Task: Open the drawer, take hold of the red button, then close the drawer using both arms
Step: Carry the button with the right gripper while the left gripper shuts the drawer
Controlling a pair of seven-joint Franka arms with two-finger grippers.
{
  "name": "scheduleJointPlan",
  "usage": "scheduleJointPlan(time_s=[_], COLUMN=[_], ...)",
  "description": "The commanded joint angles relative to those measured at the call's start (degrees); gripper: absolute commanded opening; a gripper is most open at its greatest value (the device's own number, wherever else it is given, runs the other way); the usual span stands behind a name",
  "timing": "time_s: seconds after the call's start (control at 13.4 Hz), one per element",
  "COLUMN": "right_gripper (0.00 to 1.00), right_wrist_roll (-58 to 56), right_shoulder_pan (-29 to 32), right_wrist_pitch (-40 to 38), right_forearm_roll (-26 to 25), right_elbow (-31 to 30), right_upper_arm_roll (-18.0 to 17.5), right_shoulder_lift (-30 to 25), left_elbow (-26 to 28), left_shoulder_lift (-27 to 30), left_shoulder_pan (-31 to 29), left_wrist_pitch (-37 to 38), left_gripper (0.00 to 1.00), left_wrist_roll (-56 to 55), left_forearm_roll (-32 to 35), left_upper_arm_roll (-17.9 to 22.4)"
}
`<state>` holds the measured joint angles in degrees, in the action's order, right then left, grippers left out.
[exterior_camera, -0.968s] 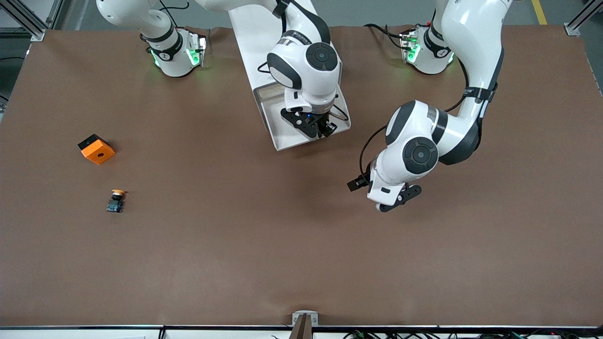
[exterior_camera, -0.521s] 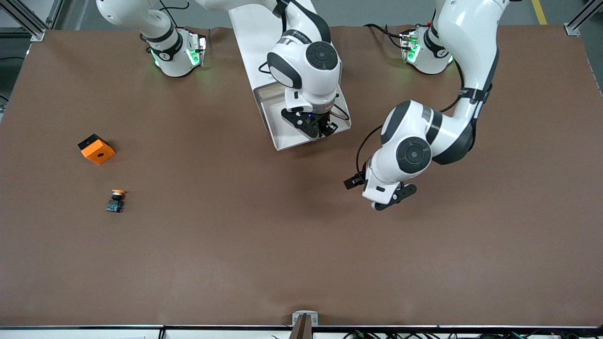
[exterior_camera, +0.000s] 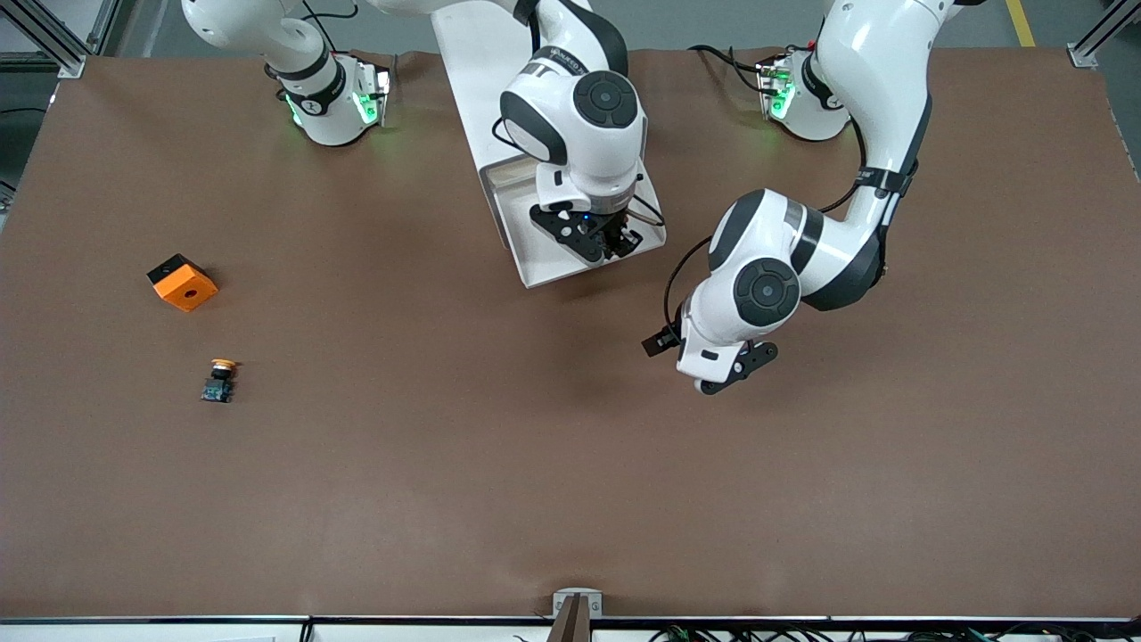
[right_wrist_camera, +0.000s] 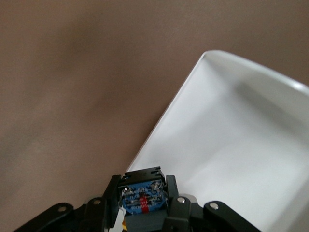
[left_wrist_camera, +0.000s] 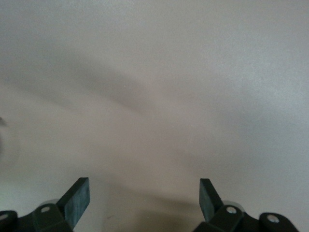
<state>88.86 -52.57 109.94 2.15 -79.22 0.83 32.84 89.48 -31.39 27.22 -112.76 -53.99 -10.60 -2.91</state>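
Toward the right arm's end of the brown tabletop [exterior_camera: 570, 499] you have an orange cube [exterior_camera: 183, 283] with a hole, and nearer the front camera a small push button with an orange-yellow cap [exterior_camera: 219, 381]; both lie well apart from everything else, with broad bare surface around them.

At the middle, between the two bases, the white cabinet [exterior_camera: 486, 62] stands with its drawer [exterior_camera: 535, 263] pulled out; you see the drawer's rim as a thin white edge with bare tabletop just beside it. Your right gripper [exterior_camera: 611, 242] hangs over the open drawer, close to the rim on the left arm's side, and is clamped tight on the button [right_wrist_camera: 143, 199]. In the right wrist view you see only the button's blue base with a red stripe across it, seated between the black fingers [right_wrist_camera: 175, 203]; its cap is hidden.

Toward the left arm's end, your left gripper [exterior_camera: 733, 373] hovers over bare tabletop, well apart from the drawer, with room all around. Its fingers [left_wrist_camera: 77, 200] are spread wide and hold nothing.
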Motion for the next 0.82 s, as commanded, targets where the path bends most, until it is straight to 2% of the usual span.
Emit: scheduleJointPlan(time_s=[0.0, 0.15, 0.3, 0.74], right_gripper=[0.0, 0.0, 0.0, 0.0], right_wrist_roll=[-10.3, -20.8, -28.1, -48.1], right_shoulder_pan=[4.6, 9.5, 13.9, 27.1], right_wrist_pitch=[-6.6, -10.2, -12.1, -12.9], right_forearm_roll=[3.0, 5.2, 5.2, 4.8], right_elbow=[1.7, 1.6, 1.5, -2.5], right_upper_arm_roll=[-0.4, -0.1, 0.0, 0.2], right_shoulder_lift=[-3.0, -6.4, -8.3, -13.2], left_elbow=[1.2, 1.6, 1.8, 3.8], left_shoulder_lift=[0.4, 0.2, 0.1, -1.2], left_shoulder_pan=[1.9, 2.7, 3.4, 3.4], left_wrist_pitch=[-0.2, -0.3, -0.3, 0.0], left_gripper=[1.0, 1.0, 1.0, 1.0], left_wrist_roll=[-0.8, -0.8, -0.8, -0.9], left_forearm_roll=[-0.8, -0.8, -0.8, -3.2], left_upper_arm_roll=[-0.1, -0.2, -0.9, -6.7])
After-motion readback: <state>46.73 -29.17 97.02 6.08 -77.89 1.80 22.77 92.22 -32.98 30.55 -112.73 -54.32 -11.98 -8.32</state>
